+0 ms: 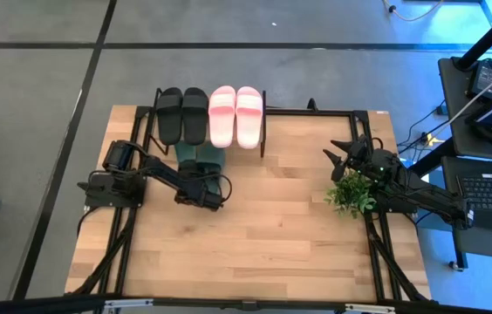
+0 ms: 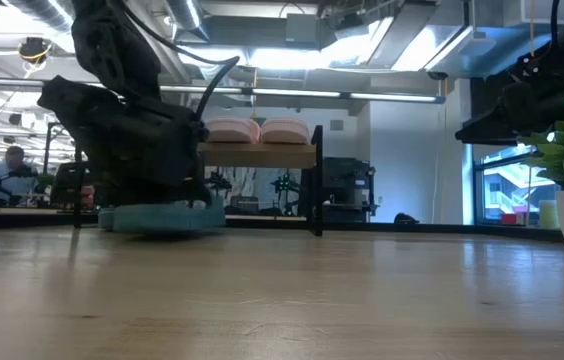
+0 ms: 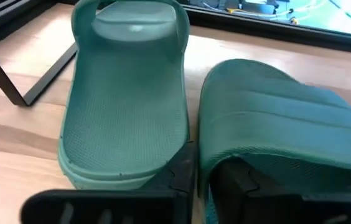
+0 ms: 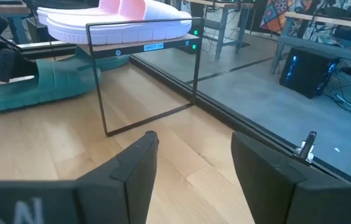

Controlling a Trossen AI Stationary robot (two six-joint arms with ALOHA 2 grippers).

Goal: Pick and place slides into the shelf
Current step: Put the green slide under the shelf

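Observation:
The shelf (image 2: pixel 282 156) stands at the table's far edge with a black pair (image 1: pixel 182 115) and a pink pair (image 1: pixel 235 115) of slides on its top plank. Two dark green slides lie side by side on the table at the shelf's front: one (image 3: pixel 126 106) free on its sole, the other (image 3: pixel 287 118) with my left gripper (image 3: pixel 203 180) shut on it. My right gripper (image 4: pixel 194 168) hangs open above the table's right side, near the shelf's right end, with nothing between its fingers. My left gripper holds the right-hand green slide by its side edge where the strap begins (image 3: pixel 203 163). One finger (image 3: pixel 238 180) reaches in under the strap and the other (image 3: pixel 178 177) stays outside, between the two slides. The fingers come from the table's near side, slanting down. The slide looks to lie on the table.
A small potted plant (image 1: pixel 351 192) stands on the table's right side beside the right arm. The shelf's thin black frame (image 4: pixel 101 93) rises next to the green slides. The near half of the wooden table (image 1: pixel 255 244) is bare. A person sits in the room beyond, at the far left.

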